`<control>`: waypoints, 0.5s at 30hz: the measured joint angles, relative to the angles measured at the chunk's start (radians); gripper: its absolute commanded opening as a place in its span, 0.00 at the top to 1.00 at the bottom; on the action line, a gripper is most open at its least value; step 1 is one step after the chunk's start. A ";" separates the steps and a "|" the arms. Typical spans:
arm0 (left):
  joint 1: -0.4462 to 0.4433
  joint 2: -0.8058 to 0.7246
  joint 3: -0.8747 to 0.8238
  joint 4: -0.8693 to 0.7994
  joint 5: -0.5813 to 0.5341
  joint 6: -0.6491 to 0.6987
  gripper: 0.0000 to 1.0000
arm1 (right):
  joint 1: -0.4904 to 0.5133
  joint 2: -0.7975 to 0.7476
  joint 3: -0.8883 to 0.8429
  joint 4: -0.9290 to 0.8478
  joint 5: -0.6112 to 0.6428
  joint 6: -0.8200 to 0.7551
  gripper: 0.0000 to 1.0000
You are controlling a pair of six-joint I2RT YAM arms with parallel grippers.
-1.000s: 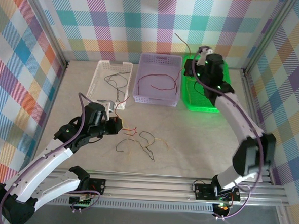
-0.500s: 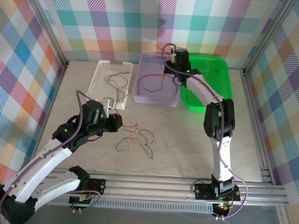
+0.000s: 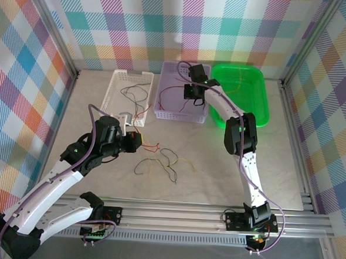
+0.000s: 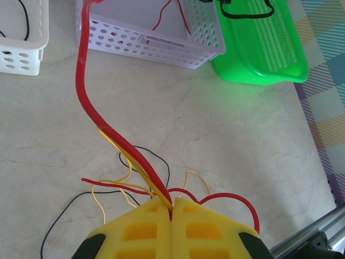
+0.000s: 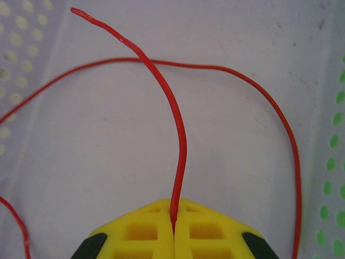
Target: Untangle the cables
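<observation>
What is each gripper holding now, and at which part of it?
The right gripper pinches one red wire just behind its free tip. The left gripper pinches a red strand and yellow strands together; where along them cannot be told.

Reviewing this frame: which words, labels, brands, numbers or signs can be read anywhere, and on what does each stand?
No readable text in any view.
White basket, lavender basket, green basket: no labels seen.
Left gripper, shut on the cables, and right gripper, shut on a red cable: plain yellow, unmarked.
Small board at the left arm's base: too small to read.
</observation>
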 measured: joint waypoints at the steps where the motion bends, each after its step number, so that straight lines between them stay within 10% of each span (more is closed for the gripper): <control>1: 0.000 0.000 0.000 0.000 0.000 0.000 1.00 | -0.003 0.002 0.003 -0.014 -0.001 0.004 0.86; 15: 0.000 0.000 0.000 0.000 0.000 0.000 1.00 | -0.008 -0.006 0.024 -0.101 -0.042 0.021 0.64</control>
